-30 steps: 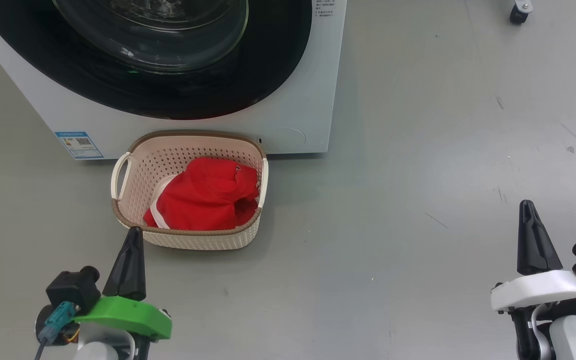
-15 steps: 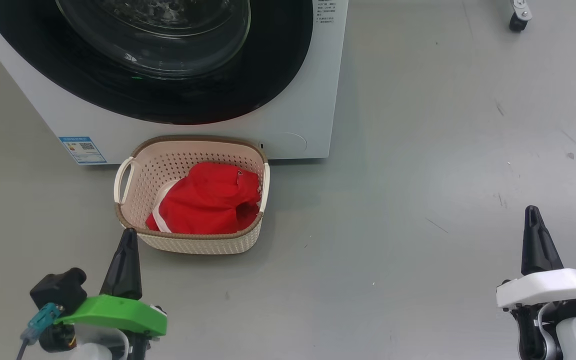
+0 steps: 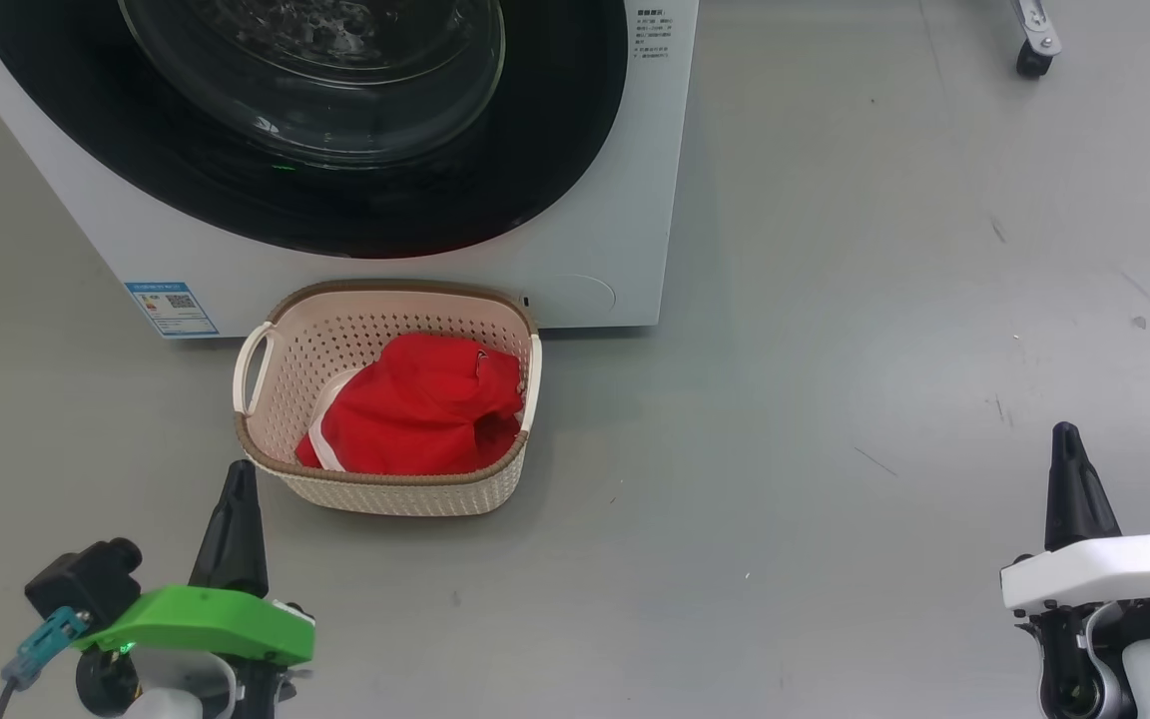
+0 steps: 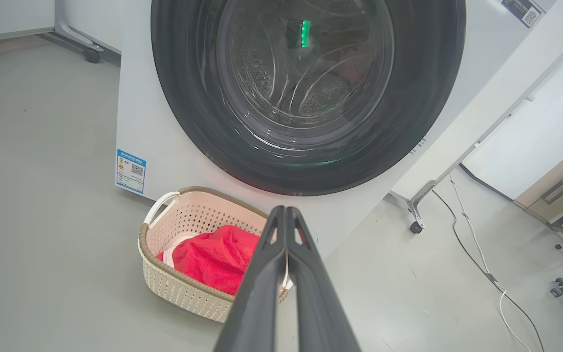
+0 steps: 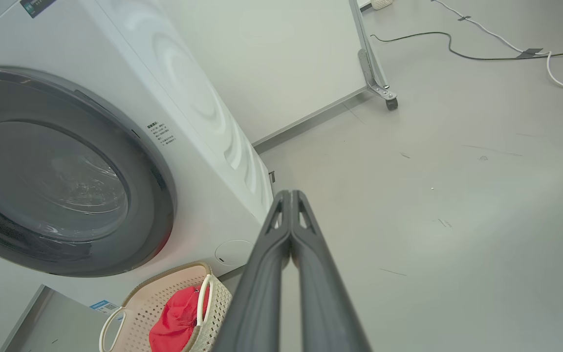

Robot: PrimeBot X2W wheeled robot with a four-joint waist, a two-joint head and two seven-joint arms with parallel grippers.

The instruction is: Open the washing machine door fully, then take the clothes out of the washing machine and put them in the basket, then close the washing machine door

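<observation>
Clothes [image 3: 415, 409] lie bunched in the basket [image 3: 385, 481], which stands on the floor just before the washing machine [image 3: 640, 200]. The basket is ahead and a little right of the left gripper [image 3: 235, 479], the nearer one. The right gripper [image 3: 1065, 444] hangs well apart to the right. Both have their fingers pressed together, holding nothing. The washing machine door [image 3: 555, 150] looks flush shut, though its latch is hidden.
</observation>
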